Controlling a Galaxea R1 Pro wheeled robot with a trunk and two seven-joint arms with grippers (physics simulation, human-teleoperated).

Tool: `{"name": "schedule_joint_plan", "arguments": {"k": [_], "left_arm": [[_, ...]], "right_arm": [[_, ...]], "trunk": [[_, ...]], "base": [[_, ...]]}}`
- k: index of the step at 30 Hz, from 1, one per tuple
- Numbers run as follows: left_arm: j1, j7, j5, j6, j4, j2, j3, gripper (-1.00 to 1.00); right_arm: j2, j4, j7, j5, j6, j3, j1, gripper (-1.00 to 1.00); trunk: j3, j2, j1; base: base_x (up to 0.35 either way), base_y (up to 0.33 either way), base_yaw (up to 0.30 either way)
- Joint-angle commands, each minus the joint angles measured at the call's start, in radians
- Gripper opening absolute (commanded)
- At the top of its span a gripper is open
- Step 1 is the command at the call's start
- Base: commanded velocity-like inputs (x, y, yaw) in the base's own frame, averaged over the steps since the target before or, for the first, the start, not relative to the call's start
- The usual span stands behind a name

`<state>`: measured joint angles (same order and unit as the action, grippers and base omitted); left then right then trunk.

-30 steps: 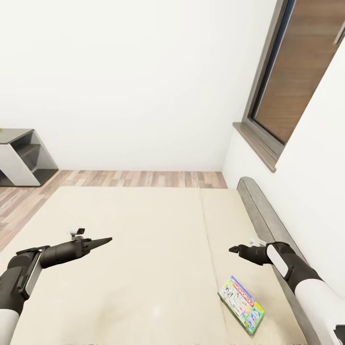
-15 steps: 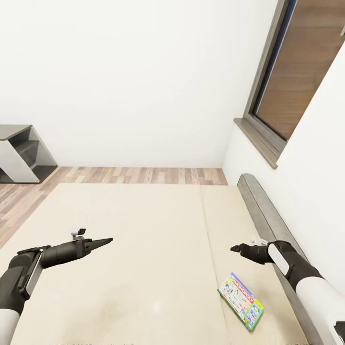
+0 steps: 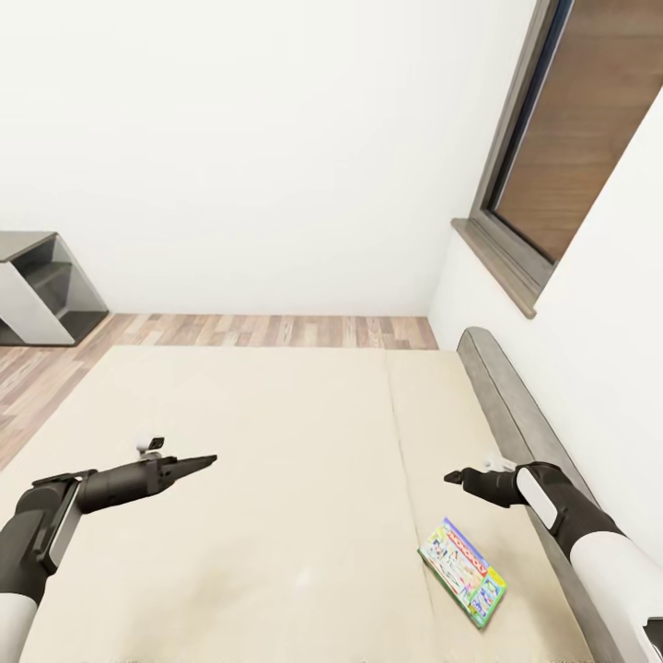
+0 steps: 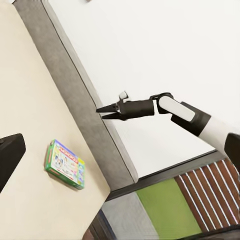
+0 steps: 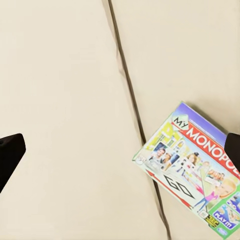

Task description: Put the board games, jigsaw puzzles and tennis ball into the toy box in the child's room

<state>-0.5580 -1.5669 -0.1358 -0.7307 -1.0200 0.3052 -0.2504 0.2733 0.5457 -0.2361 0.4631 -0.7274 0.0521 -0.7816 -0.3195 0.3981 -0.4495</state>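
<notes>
A colourful Monopoly board game [image 3: 463,571] lies flat on the cream bed [image 3: 276,460], near its right side by the headboard. It also appears in the left wrist view [image 4: 65,164] and in the right wrist view [image 5: 192,170]. My right gripper [image 3: 451,478] hovers open above the mattress, a little beyond the game and apart from it; its dark fingers [image 5: 10,152] frame the right wrist view. My left gripper [image 3: 210,459] hangs open and empty over the bed's left half. The toy box, jigsaw puzzles and tennis ball are out of view.
A grey padded headboard [image 3: 502,396] runs along the bed's right side under a window [image 3: 571,138]. The table's grey and white lower side section [image 3: 41,290] stands at the far left on the wood plank floor [image 3: 276,331]. White walls close the corner.
The whole picture has shifted slightly, so the camera moved; the game and the table end sit a little higher in view. Both arms keep their poses.
</notes>
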Motion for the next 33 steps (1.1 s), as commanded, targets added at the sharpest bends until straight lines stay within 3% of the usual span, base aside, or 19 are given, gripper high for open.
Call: {"name": "schedule_joint_plan", "arguments": {"k": [1, 5, 8, 10, 15, 33], "left_arm": [[0.001, -0.004, 0.0, -0.011, -0.013, 0.0, 0.0, 1.0], [0.028, -0.004, -0.001, -0.017, -0.086, -0.001, 0.003, 1.0], [0.072, -0.004, -0.003, -0.038, -0.197, -0.005, 0.012, 1.0], [0.099, -0.004, -0.003, -0.07, -0.275, -0.015, 0.019, 1.0], [0.122, -0.004, -0.002, -0.11, -0.363, -0.042, 0.026, 1.0], [0.134, -0.004, -0.004, -0.122, -0.405, -0.051, 0.029, 1.0]], "right_arm": [[0.002, 0.001, -0.003, -0.001, -0.002, 0.005, -0.001, 1.0], [0.002, 0.002, -0.004, -0.001, -0.003, 0.005, -0.001, 1.0], [0.003, 0.004, -0.005, -0.001, -0.003, 0.005, -0.001, 1.0], [0.003, 0.006, -0.006, -0.001, -0.003, 0.004, -0.001, 1.0], [0.003, 0.008, -0.006, 0.0, -0.003, 0.002, -0.001, 1.0], [0.006, 0.013, -0.008, 0.002, -0.013, 0.003, -0.035, 1.0]], "trunk": [[-0.003, 0.002, -0.001], [-0.01, 0.002, -0.001], [-0.015, 0.002, -0.001], [-0.018, 0.002, -0.001], [-0.027, 0.002, -0.001], [-0.056, 0.002, -0.001]], "base": [[0.0, 0.0, 0.0], [0.0, 0.0, 0.0], [0.0, 0.0, 0.0], [0.0, 0.0, 0.0], [0.0, 0.0, 0.0], [0.0, 0.0, 0.0]]}}
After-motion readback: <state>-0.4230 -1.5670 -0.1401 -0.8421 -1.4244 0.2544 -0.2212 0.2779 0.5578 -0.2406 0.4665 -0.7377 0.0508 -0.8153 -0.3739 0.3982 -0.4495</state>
